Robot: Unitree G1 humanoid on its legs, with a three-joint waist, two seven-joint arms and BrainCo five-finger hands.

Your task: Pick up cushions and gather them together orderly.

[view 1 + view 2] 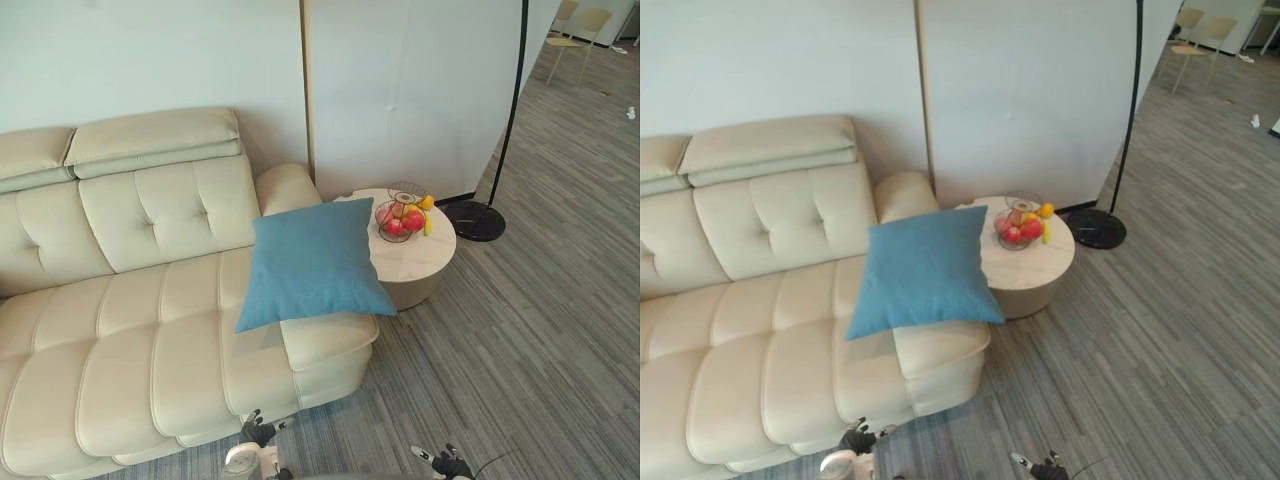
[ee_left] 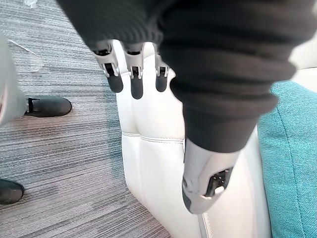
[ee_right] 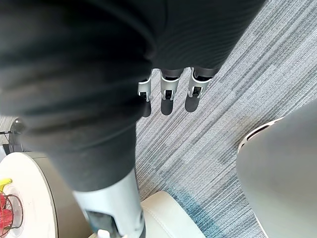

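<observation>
Blue cushion (image 1: 312, 262) is leaning on the end of the cream sofa (image 1: 130, 340), beside the round surface (image 1: 425, 265) carrying fruit. Left wrist view: the left hand (image 2: 135, 82) is hanging with relaxed fingers, holding nothing, near the sofa. Right wrist view: the right hand (image 3: 169, 96) is hanging likewise over the carpet (image 3: 237, 89).

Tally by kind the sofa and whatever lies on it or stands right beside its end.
Sofa: 1
Blue cushion: 1
Round side table: 1
Wire fruit basket: 1
Floor lamp: 1
Total: 5
</observation>
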